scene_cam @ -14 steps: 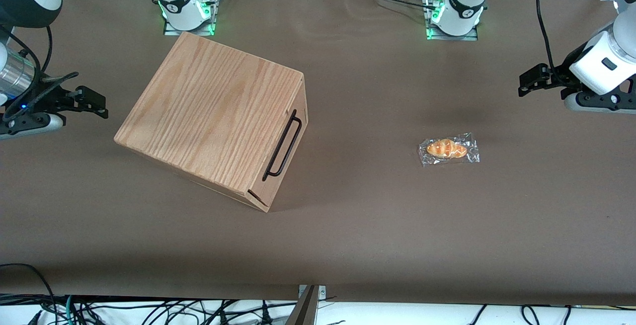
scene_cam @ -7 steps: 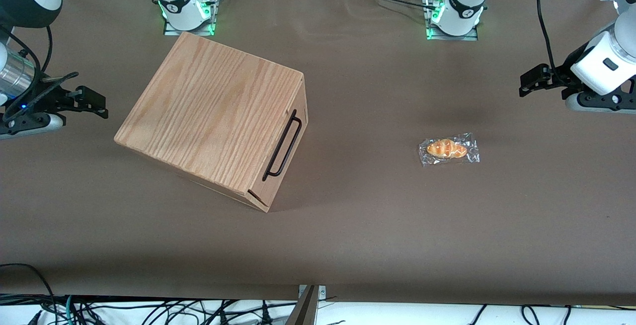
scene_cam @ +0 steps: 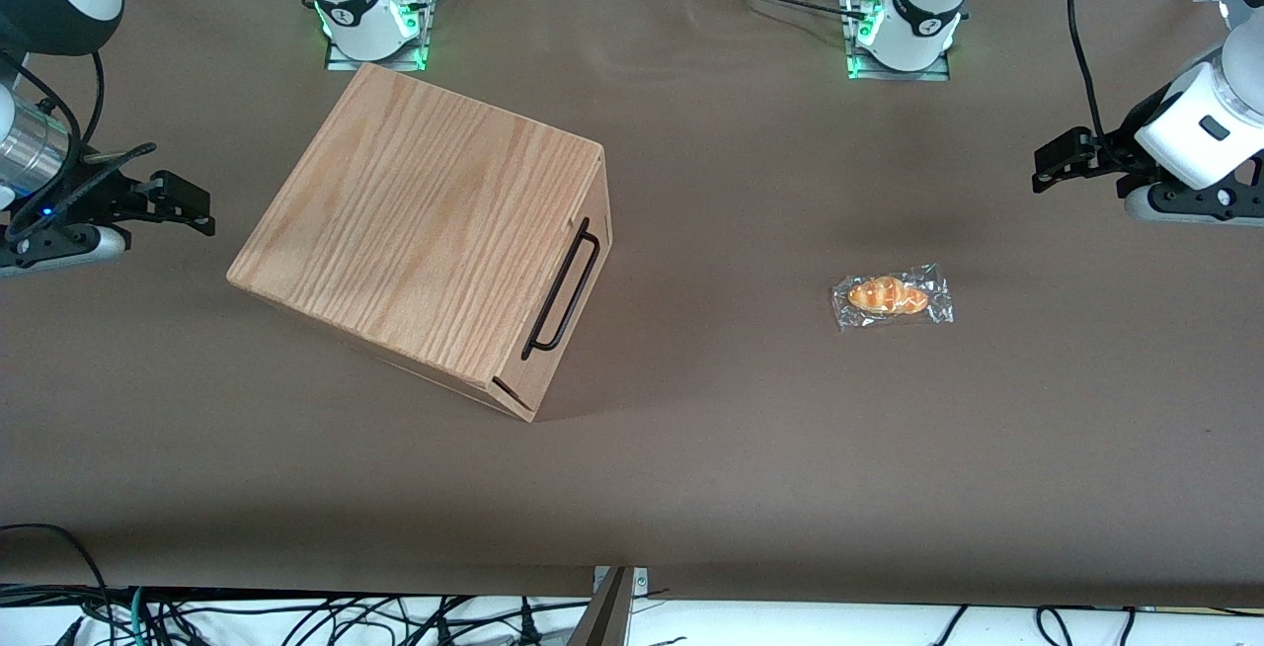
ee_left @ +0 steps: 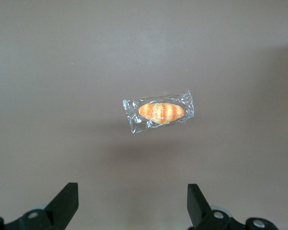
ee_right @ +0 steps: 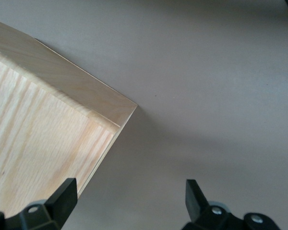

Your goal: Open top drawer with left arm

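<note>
- Front view: left arm (scene_cam: 1200, 127) hangs at the working arm's end of the table (scene_cam: 691, 468), its gripper (scene_cam: 1049, 165) above the cloth, touching nothing.
- Left wrist view: gripper (ee_left: 133, 201) released, fingers (ee_left: 67, 199) spread wide, nothing between them.
- Wrapped bread roll (scene_cam: 892, 296) lies flat on the table at about 8 o'clock from the gripper, near it but apart; also seen under the fingers (ee_left: 159, 112).
- Wooden box (scene_cam: 420, 221) sits toward the parked arm's end, rotated on the table.
- Top drawer (scene_cam: 568, 305) is shut flush in the box, black bar handle (scene_cam: 561, 288) facing roughly 4 o'clock, well apart from the gripper.
</note>
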Tool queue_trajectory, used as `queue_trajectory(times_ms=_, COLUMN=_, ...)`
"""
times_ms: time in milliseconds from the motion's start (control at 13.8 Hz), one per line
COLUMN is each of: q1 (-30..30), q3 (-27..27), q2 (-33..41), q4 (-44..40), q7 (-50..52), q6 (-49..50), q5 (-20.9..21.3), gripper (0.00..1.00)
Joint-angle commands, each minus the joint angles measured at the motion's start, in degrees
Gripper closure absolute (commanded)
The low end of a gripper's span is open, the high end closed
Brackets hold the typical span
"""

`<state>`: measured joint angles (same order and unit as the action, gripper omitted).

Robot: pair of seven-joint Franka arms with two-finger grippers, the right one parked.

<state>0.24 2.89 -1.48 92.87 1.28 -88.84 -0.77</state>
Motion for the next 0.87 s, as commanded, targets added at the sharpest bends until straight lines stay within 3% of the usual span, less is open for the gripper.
queue_trajectory(times_ms=0, q1=0.4, q3=0.4, q2=-1.4, q4=-1.9, q7=0.2, q6=0.9, q5=1.3, gripper=0.00)
queue_trajectory(times_ms=795, q1=0.1, q3=0.4, q2=-1.5, q4=-1.8, q7=-0.3, q6=1.0, q5=1.7, gripper=0.00)
